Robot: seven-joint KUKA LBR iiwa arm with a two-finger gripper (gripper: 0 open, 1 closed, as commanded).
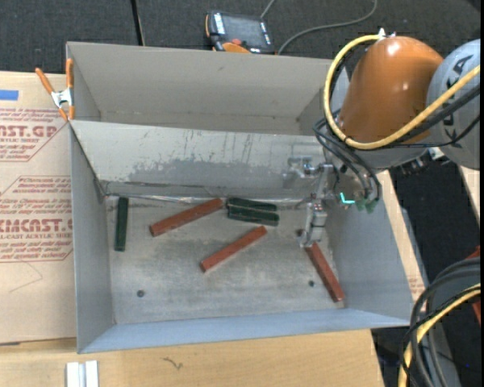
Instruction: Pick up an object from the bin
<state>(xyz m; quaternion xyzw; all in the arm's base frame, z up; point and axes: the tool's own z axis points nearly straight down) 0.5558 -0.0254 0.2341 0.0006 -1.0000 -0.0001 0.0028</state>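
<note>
camera view had the arm coming in from the right, with its orange cover (387, 91) up over the far right corner of the grey bin (185, 79) and the gripper (311, 237) hanging down into the right side of it. the gripper tip sat right at the upper end of the right-hand red-brown bar (326, 272), which lay on the floor angled down toward the near right corner. honestly couldn't tell if the tip was touching the bar or just above it. also couldn't tell whether the gripper was open or closed, or whether it had hold of anything, since the metal bits all blended together from that angle.

the rest of the stuff was spread out flat, not heaped. a short dark green bar (252, 210) lay just left of the gripper, near the back wall. a middle red-brown bar (232, 249) lay tilted in the centre of the floor, and an upper-left red-brown bar (187, 217) sat beyond it, its right end close to the dark green bar. way over by the left wall there was a dark green stick (122, 223) lying roughly parallel to that wall, well apart from everything else.
</note>
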